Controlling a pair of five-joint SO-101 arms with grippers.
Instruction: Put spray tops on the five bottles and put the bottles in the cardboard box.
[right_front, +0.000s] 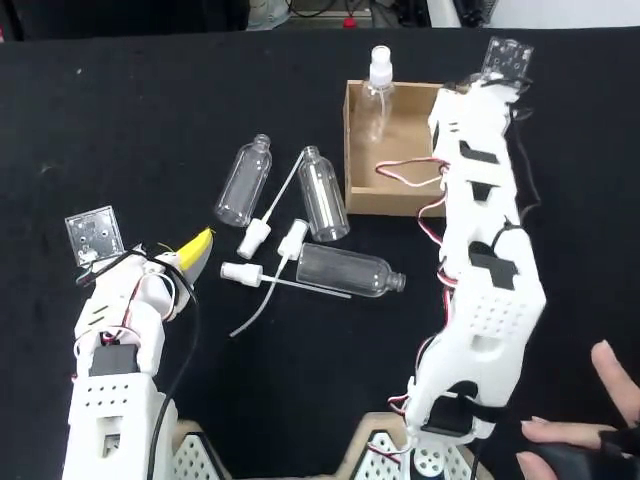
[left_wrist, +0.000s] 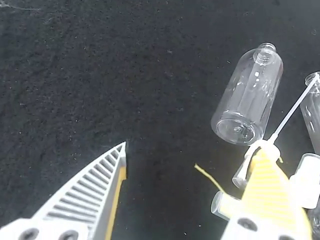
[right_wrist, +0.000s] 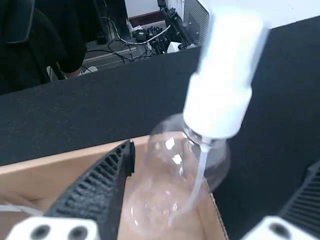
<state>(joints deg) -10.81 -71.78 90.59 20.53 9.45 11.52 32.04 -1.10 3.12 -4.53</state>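
In the box (right_front: 385, 203) corner a capped bottle (right_front: 377, 100) stands upright; right pincer (right_wrist: 220, 165) spread around it, likely releasing; left pincer (left_wrist: 192, 150) released by loose spray tops (right_front: 255, 238), probably for pickup.

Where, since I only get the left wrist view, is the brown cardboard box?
Observer: In the high view, the brown cardboard box sits on the black table's far side, right of centre.
Operator: Anything in it?
Observer: Two clear plastic bottles with white spray tops, their tops rising above the far wall.
Operator: And the right gripper?
Observer: The right gripper is open, one finger on each side of the right-hand bottle.
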